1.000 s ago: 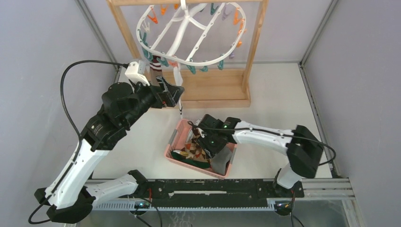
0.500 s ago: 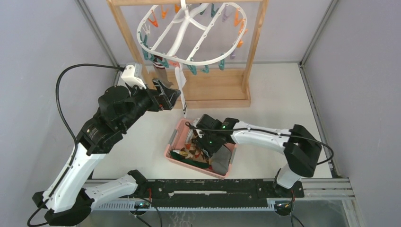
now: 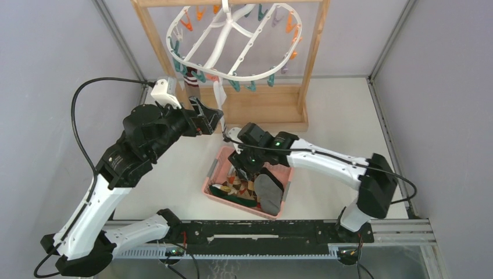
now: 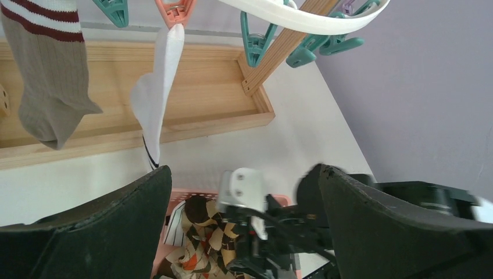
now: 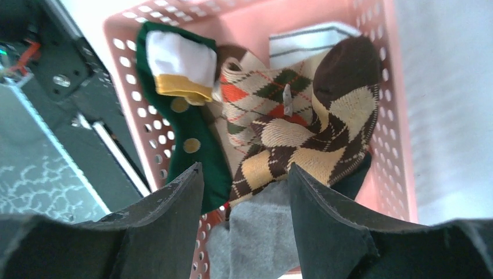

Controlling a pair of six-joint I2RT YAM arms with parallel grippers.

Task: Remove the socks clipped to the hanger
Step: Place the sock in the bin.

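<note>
The white oval hanger (image 3: 232, 43) hangs from the wooden frame with orange, teal and purple clips. Two socks stay clipped: a beige sock with red stripes (image 3: 195, 90) (image 4: 49, 87) and a white sock (image 3: 220, 99) (image 4: 157, 96) under an orange clip (image 4: 174, 9). My left gripper (image 3: 210, 119) (image 4: 244, 171) is wide open just left of and below the white sock, holding nothing. My right gripper (image 3: 243, 168) (image 5: 244, 168) hovers open over the pink basket (image 3: 210, 172). A grey sock (image 3: 268, 195) (image 5: 256, 238) lies loose below its fingers, beside brown argyle socks (image 5: 314, 133) and a green one (image 5: 192, 139).
The wooden frame's base tray (image 3: 261, 110) sits behind the basket, its uprights (image 3: 317, 52) on either side of the hanger. Grey walls close in left, right and back. A black rail (image 3: 261, 229) runs along the near edge.
My right gripper has opened wider and lifted up and left from the basket's near corner, leaving the grey sock lying there. The left arm shifted slightly and the hanger swayed.
</note>
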